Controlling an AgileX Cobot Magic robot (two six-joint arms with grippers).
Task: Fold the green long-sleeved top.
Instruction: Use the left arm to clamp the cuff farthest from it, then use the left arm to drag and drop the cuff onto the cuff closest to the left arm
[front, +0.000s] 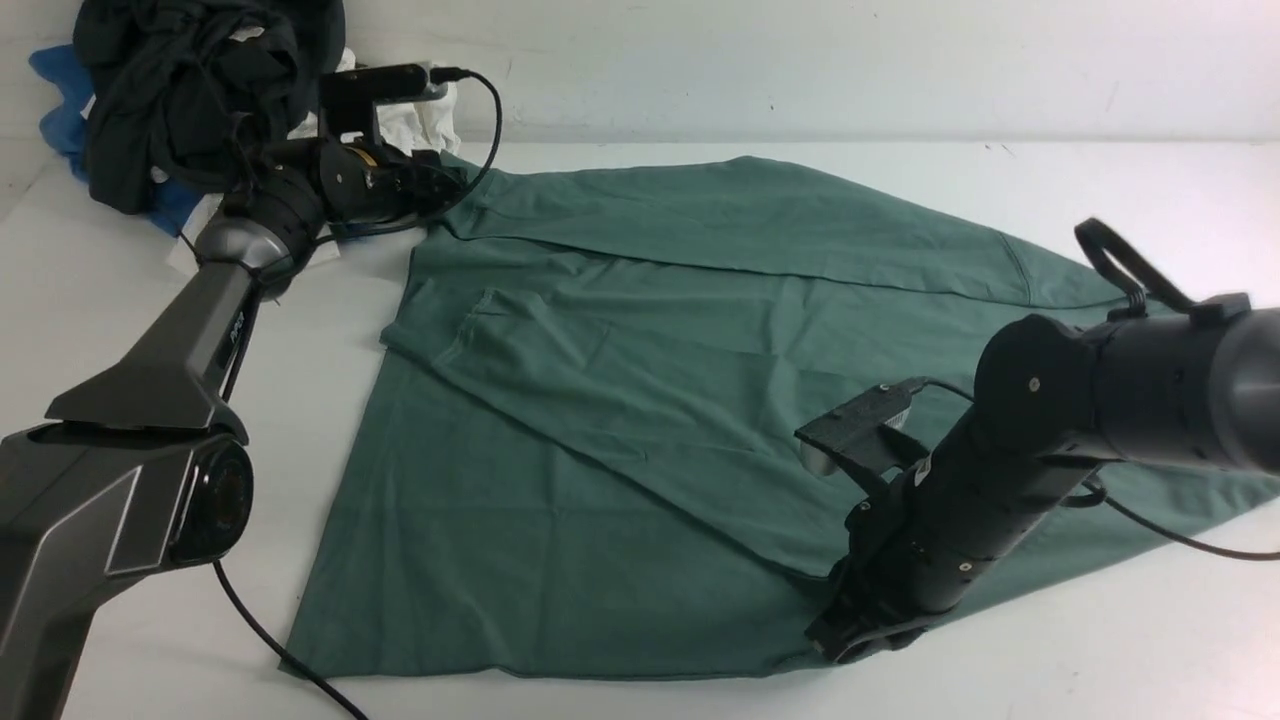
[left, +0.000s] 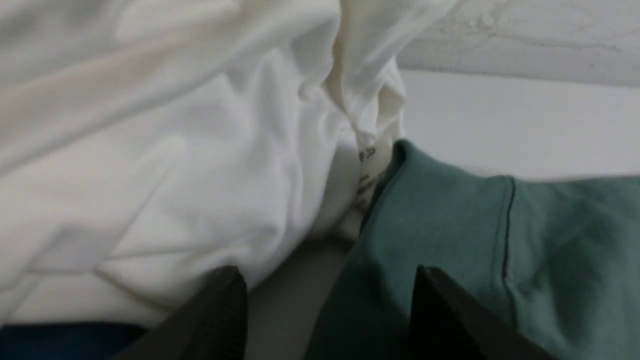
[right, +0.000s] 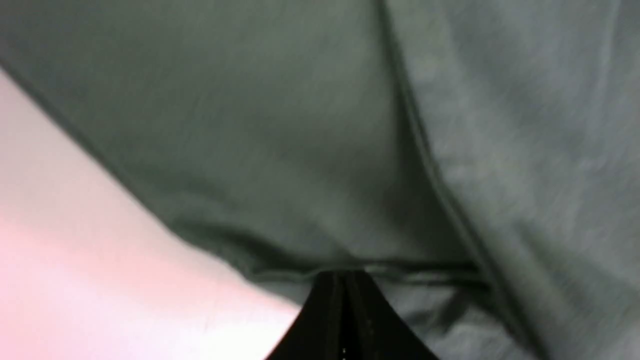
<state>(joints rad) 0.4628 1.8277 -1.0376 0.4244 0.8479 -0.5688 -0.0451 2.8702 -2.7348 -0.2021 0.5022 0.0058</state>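
The green long-sleeved top (front: 650, 400) lies spread over the middle of the white table, with a sleeve folded across its body. My left gripper (front: 440, 185) is at the top's far left corner. In the left wrist view that gripper (left: 330, 305) stands open, and the green corner (left: 500, 240) lies loose on the table beside one finger (left: 450, 320). My right gripper (front: 845, 640) is down at the near hem. In the right wrist view it (right: 342, 277) is shut, its tips against the hem of the green cloth (right: 300, 125). No cloth is pinched there.
A heap of black, white and blue garments (front: 190, 90) sits at the far left corner, right behind the left gripper. The white garment (left: 175, 175) fills much of the left wrist view. A wall (front: 800, 60) runs along the table's back edge. A cable (front: 260, 630) trails off the near left.
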